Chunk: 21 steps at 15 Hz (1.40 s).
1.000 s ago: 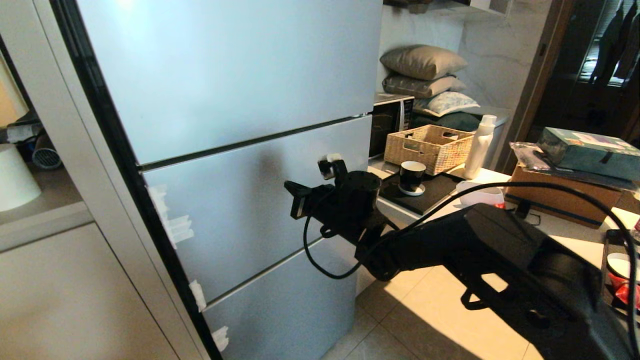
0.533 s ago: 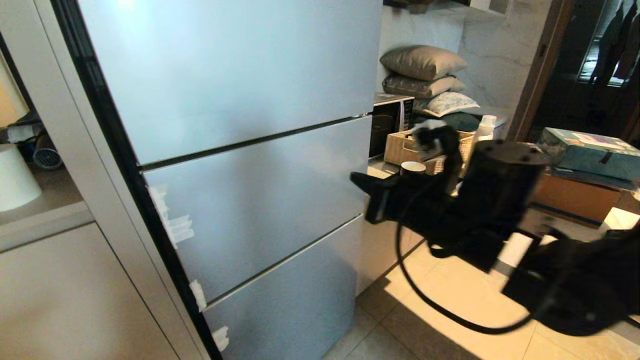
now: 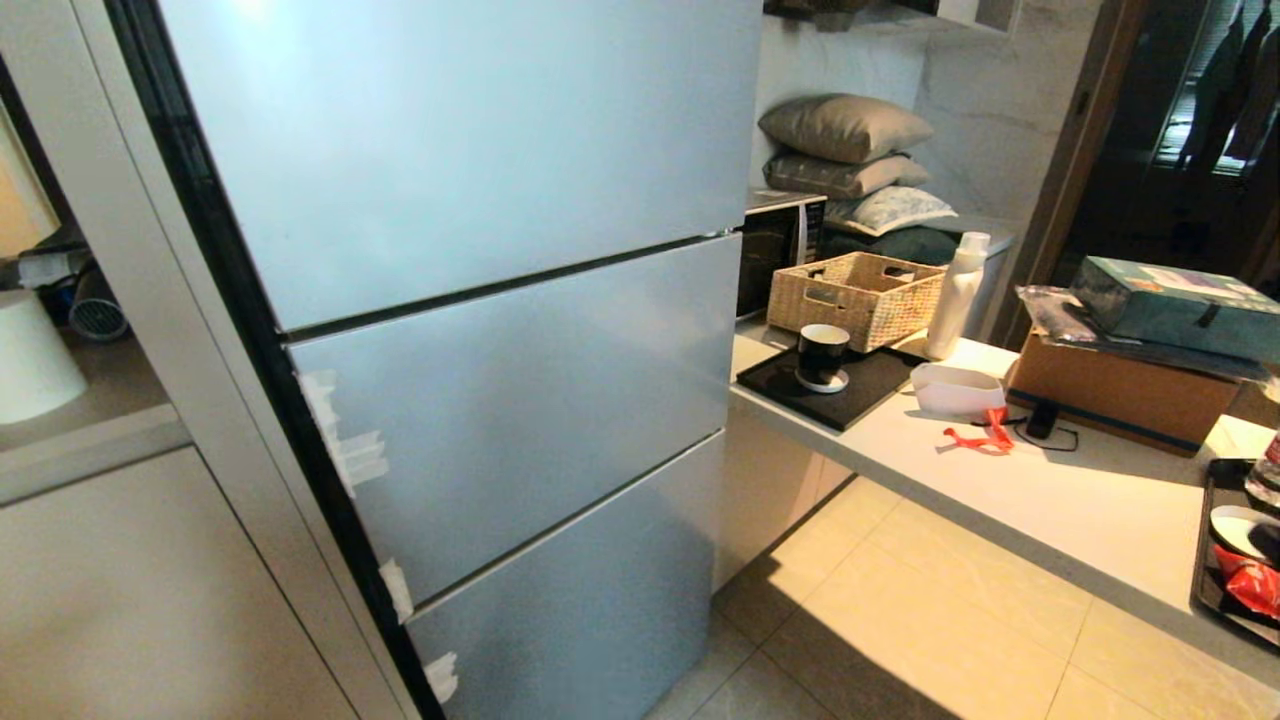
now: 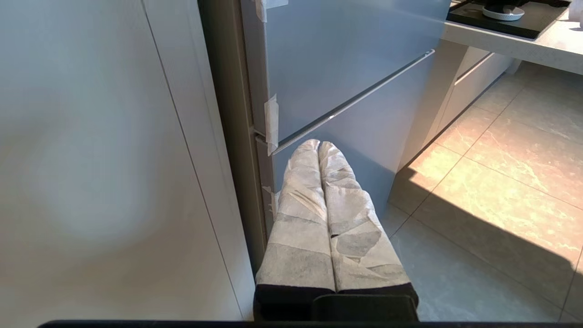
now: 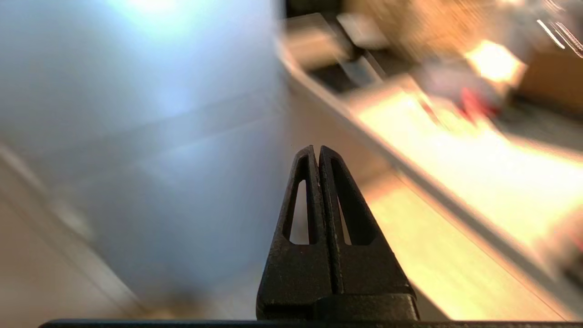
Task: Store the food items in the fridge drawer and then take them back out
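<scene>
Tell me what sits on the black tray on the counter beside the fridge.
On the black tray stands one dark mug on a pale coaster. The mug's inside is pale. The wicker basket stands behind the tray, not on it.

The left tool [image 4: 319, 146] has two long tapering fingers [image 4: 303, 214] wrapped in crinkled whitish paper tape, rising from a black base block. The right tool [image 5: 318, 149] is matte black plastic: two slim pointed fingers [image 5: 303, 200], each pierced by a long narrow triangular slot, joined to a broad, rough-textured black base.
</scene>
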Available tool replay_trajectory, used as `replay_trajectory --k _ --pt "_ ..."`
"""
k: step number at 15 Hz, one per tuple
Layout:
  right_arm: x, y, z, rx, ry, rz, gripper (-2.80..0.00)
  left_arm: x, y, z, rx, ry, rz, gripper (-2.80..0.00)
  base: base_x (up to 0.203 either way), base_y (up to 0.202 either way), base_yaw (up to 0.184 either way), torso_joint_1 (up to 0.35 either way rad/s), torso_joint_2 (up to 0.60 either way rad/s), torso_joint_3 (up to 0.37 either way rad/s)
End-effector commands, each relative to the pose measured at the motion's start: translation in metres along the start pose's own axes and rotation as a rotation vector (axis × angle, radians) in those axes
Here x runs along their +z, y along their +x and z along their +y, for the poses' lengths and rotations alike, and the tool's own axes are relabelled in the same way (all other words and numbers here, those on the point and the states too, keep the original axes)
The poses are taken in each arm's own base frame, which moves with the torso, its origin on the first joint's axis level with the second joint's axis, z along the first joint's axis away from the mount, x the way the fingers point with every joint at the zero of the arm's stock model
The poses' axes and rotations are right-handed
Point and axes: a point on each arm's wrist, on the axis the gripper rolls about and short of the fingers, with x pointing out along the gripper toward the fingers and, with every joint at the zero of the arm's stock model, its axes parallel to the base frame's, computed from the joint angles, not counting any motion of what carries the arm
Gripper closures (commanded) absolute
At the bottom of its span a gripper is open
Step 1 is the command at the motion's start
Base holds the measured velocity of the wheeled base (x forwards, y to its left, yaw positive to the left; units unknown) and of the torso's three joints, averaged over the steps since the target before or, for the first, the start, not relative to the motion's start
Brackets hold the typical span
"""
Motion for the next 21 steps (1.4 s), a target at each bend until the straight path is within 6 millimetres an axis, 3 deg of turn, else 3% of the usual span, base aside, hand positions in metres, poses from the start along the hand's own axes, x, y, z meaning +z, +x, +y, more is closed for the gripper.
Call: replay_trajectory --k 1,3,6,8,19,21 --pt "-0.063 -0.054 -0.004 -0.114 -0.066 -0.04 0.0 0.0 0.0 0.0 0.001 0.0 0.0 0.0 0.0 0.0 0.0 0.0 0.0 0.0" --pt "-0.095 -0.065 -0.003 -0.174 -0.092 0.036 0.0 0.0 0.0 0.0 0.001 0.0 0.0 0.0 0.0 0.0 0.0 0.0 0.0 0.0" --pt "-0.11 -0.075 -0.002 -0.208 -0.108 -0.04 0.0 0.0 0.0 0.0 0.001 0.0 0.0 0.0 0.0 0.0 0.0 0.0 0.0 0.0" --pt "-0.111 -0.075 -0.002 -0.218 -0.032 -0.037 0.0 0.0 0.0 0.0 0.001 0.0 0.0 0.0 0.0 0.0 0.0 0.0 0.0 0.0" --pt "-0.111 -0.075 -0.002 -0.227 -0.016 -0.039 0.0 0.0 0.0 0.0 0.002 -0.002 0.0 0.0 0.0 0.0 0.0 0.0 0.0 0.0" --pt "-0.111 -0.075 -0.002 -0.226 -0.016 -0.038 0.0 0.012 -0.004 0.0 0.007 -0.003 -0.041 0.0 0.0 0.0 0.0 0.0 0.0 0.0"
